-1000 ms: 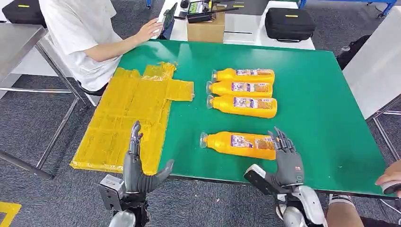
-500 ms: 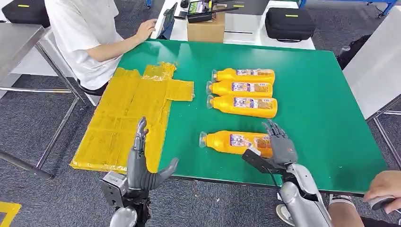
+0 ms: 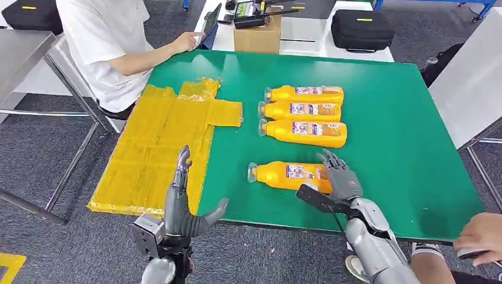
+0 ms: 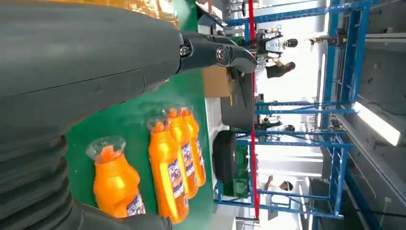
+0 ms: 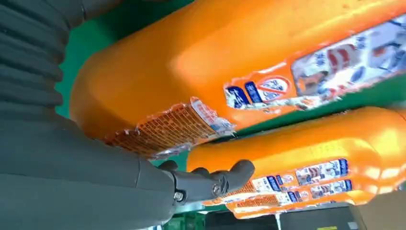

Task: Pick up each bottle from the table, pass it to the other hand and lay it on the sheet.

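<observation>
Four orange bottles lie on the green table [image 3: 402, 118]. Three are side by side at the back [image 3: 305, 110]. The nearest bottle [image 3: 283, 175] lies alone, cap to the left. My right hand [image 3: 336, 180] is at its base end, fingers spread over the bottle and thumb stretched along its near side, not closed. Up close, the right wrist view has that bottle [image 5: 215, 62] against the palm, with a finger [image 5: 213, 183] reaching past it. My left hand [image 3: 180, 207] stands upright and open over the near corner of the yellow sheet [image 3: 160, 142], holding nothing.
A person in a white shirt [image 3: 106, 41] sits at the table's far left corner. A cardboard box [image 3: 257, 36] and black case [image 3: 361, 28] stand behind the table. Another person's hand [image 3: 482, 234] rests at the near right edge. A metal table [image 3: 21, 53] is at the left.
My right hand has moved forward and left onto the nearest bottle's base end, nudging the bottle slightly left. My left hand has risen a little and drifted right, still open.
</observation>
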